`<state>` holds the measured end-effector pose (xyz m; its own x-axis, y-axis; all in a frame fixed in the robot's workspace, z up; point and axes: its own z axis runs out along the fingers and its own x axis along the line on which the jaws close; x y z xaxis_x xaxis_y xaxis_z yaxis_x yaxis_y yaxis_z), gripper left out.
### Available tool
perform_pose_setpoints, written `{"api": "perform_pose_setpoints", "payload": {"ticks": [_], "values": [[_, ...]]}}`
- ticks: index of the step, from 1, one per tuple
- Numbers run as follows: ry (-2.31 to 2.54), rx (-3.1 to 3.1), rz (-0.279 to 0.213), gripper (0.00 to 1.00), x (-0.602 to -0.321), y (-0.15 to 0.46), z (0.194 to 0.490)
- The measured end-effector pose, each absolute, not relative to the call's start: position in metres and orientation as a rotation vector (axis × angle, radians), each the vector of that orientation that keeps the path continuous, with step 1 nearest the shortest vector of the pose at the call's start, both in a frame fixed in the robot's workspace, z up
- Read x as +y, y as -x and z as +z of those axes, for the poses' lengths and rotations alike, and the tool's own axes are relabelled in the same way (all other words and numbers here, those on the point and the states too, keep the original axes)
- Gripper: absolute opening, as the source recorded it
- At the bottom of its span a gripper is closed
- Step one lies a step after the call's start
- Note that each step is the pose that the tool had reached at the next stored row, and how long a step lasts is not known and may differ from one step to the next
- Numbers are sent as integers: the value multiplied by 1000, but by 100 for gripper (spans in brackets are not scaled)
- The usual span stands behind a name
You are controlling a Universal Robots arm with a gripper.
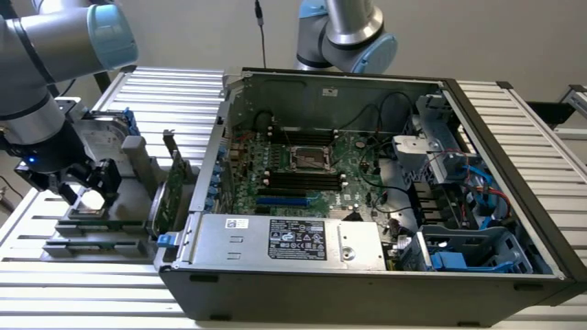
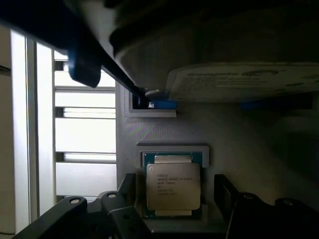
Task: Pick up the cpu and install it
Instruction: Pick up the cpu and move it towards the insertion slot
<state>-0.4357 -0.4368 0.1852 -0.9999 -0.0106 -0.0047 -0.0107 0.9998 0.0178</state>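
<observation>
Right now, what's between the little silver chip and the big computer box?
In the exterior view, a long green circuit card stands between the flat silver square chip and the grey metal computer case.

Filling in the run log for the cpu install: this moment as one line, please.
hand: open, low over cpu, fingers either side, not touching | cpu: flat in holder, not held

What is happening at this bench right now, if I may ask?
The arm's gripper hangs open over the cpu, one finger on each side, not gripping it. The cpu lies flat in its grey holder beside the open computer case. The motherboard's socket looks empty.
</observation>
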Motion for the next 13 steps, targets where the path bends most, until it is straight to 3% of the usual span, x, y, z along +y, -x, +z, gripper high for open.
{"api": "perform_pose_setpoints", "payload": {"ticks": [6,9,10,13], "values": [[17,3137,28,73,-436,436,185],[17,3137,28,71,-436,436,185],[17,3137,28,64,-436,436,185],[17,3137,28,64,-436,436,185]]}}
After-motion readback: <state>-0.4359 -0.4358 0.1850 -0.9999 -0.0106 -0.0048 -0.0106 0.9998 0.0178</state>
